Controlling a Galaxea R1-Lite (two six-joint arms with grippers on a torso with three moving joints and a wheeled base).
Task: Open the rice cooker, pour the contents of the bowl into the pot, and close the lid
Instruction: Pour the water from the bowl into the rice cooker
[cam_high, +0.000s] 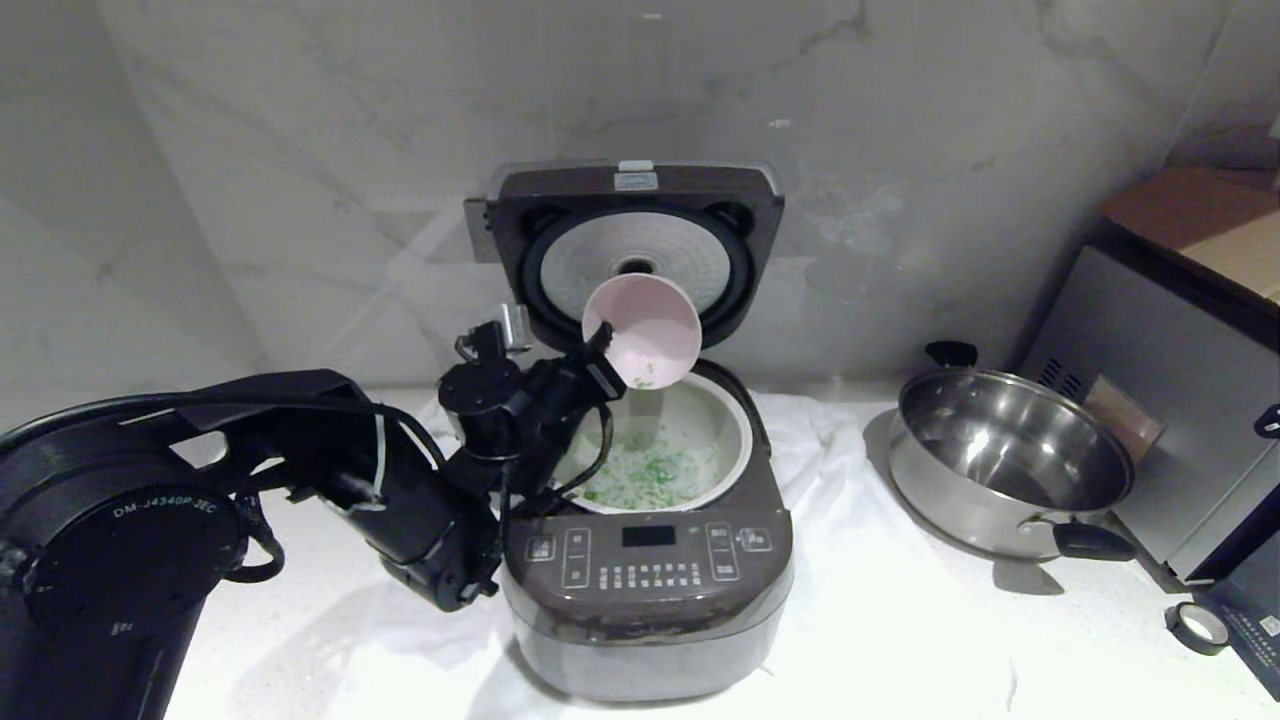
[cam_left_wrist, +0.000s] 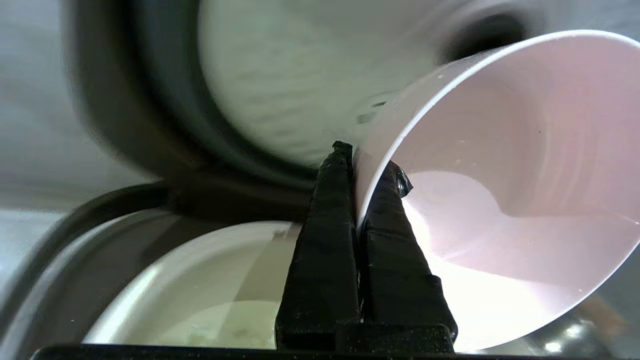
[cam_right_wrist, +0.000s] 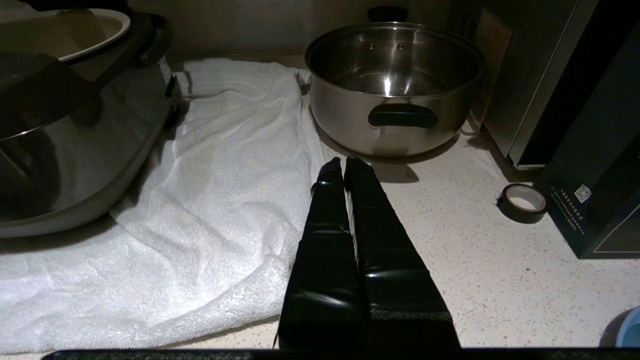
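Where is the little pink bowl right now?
In the head view, the bowl is tipped on its side above the open pot, in front of the raised lid, pinched at its rim by the left gripper.

Glossy steel pan (cam_high: 1010, 460) — terry towel (cam_right_wrist: 225, 165)

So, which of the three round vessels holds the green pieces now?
The cooker's off-white inner pot; the tilted pink bowl above it is nearly emptied, and the steel pan is empty.
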